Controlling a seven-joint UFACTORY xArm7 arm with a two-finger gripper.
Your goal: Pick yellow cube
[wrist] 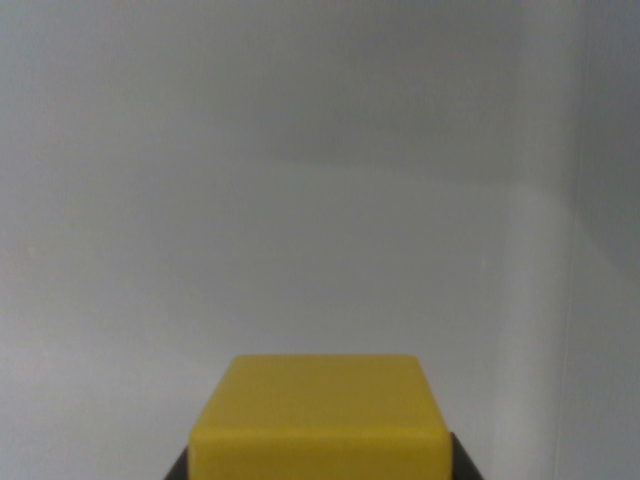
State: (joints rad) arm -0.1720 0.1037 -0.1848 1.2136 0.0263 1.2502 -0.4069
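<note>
Yellow cube point(320, 420) sits between the jaws.
Dark tips flank it; whether they grip it, I cannot tell; next, probably a lift.

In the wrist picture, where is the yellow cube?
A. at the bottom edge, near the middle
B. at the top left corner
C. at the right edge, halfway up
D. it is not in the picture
A: the yellow cube sits at the bottom middle of the wrist view, with dark gripper parts showing at both of its lower corners and plain pale surface above it.
</note>
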